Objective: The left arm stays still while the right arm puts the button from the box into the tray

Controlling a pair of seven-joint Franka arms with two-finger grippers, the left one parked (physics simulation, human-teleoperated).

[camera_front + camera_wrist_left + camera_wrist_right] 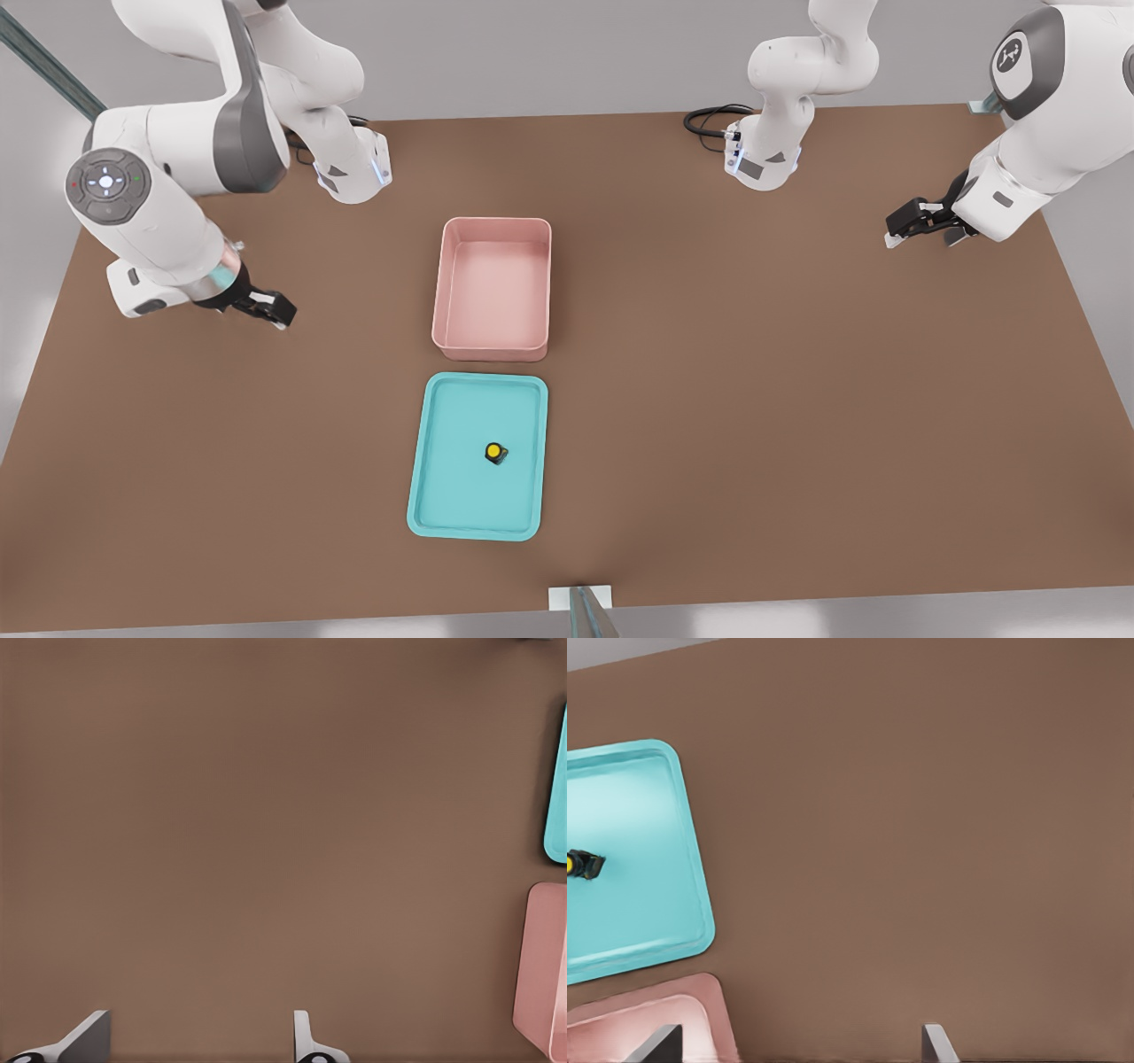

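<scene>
The button (pixel 496 453) is already lying in the tray (pixel 438 496), a little toward the tray's side that is facing the front view's right, and it is touching none of the rims. It is sitting a bit tilted, with the yellow cap looking up and the black body showing under it. The box (pixel 493 351) is standing empty just beside the tray, toward the far edge of the table (pixel 797 399), and the two containers are close but not touching.

The end effector (pixel 266 307) of the right arm (pixel 159 204) is hanging over bare table, well apart from both containers, toward the table edge at the front view's left. In the right wrist view its two fingers (pixel 937 1043) are standing apart with only the table and a corner of the box showing between them, so it is holding nothing.

By my judgement the placing is done, and the step in hand is only the retreat. To do it well, the arm should be keeping its height and moving away from the tray, not across it, so that no finger is catching the low rim or pushing the button. The fingers can be staying apart. If the button must sit flat, its tilt is the only thing worth checking.
</scene>
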